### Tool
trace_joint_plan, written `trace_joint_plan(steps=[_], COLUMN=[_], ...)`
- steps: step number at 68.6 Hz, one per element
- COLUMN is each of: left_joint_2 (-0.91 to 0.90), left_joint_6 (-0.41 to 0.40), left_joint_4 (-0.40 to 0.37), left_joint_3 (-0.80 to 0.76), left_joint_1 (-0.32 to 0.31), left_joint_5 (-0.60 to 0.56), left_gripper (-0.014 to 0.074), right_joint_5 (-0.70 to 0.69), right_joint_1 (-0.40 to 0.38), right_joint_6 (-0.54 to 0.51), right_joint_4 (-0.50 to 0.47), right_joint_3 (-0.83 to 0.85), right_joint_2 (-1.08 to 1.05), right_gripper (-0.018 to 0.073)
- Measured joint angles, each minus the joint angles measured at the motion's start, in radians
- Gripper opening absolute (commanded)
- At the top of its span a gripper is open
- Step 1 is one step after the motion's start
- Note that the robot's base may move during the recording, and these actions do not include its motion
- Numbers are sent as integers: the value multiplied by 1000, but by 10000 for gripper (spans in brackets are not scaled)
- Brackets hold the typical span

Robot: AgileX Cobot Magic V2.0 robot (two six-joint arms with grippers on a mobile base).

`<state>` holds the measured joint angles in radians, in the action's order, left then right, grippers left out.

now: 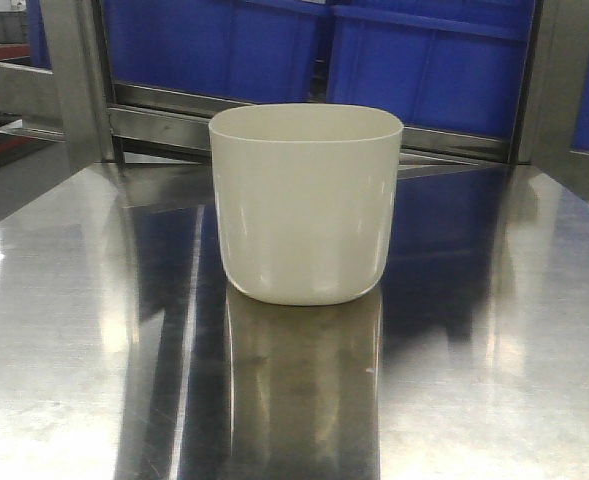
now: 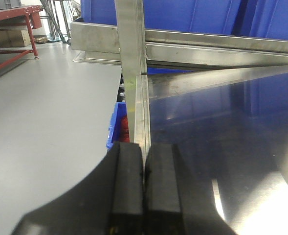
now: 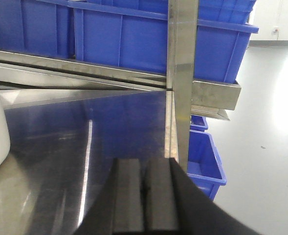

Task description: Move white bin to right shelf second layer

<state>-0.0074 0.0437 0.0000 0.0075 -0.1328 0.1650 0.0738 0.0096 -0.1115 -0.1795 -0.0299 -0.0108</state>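
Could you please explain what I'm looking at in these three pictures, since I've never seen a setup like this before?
This is a two-armed robot, and each picture comes from one of its cameras. The front view looks across a shiny steel table at a white bin standing upright on it, mouth up. Behind it, blue crates sit on a steel rack.

The other two views come from cameras mounted on the wrists. The left wrist view shows the left end effector, its two black fingers pressed together, over the table's left edge. The right wrist view shows the right end effector, also closed, near the table's right edge, with the bin just visible at the left border. Neither end effector holds anything.
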Motion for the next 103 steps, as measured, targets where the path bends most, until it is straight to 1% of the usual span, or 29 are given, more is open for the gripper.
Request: trace_joint_plan(steps=[35,42,53,62,72,80,87,94,98,103], left_joint_2=[0,0,0,0,0,0,0,0,0,0], left_joint_6=[0,0,0,0,0,0,0,0,0,0], left_joint_4=[0,0,0,0,0,0,0,0,0,0], left_joint_3=[0,0,0,0,0,0,0,0,0,0], left_joint_1=[0,0,0,0,0,0,0,0,0,0], left_joint_5=[0,0,0,0,0,0,0,0,0,0], left_gripper=[85,85,85,85,85,85,85,85,85,85], right_joint_5=[10,98,252,361,479,518,494,471,479,522], right_joint_1=[0,0,0,0,0,0,0,0,0,10], right_joint_6=[0,0,-20,-39,-45,-47,-47,-47,-47,-44], right_joint_4=[4,39,121,139,137,106,3,-83,-103,-105], right_joint_3=[0,39,194,319,423,464,488,513,539,607], right_joint_2=[0,0,14,120,310,474,631,738,797,883], right_gripper=[25,25,25,25,25,25,25,25,25,25])
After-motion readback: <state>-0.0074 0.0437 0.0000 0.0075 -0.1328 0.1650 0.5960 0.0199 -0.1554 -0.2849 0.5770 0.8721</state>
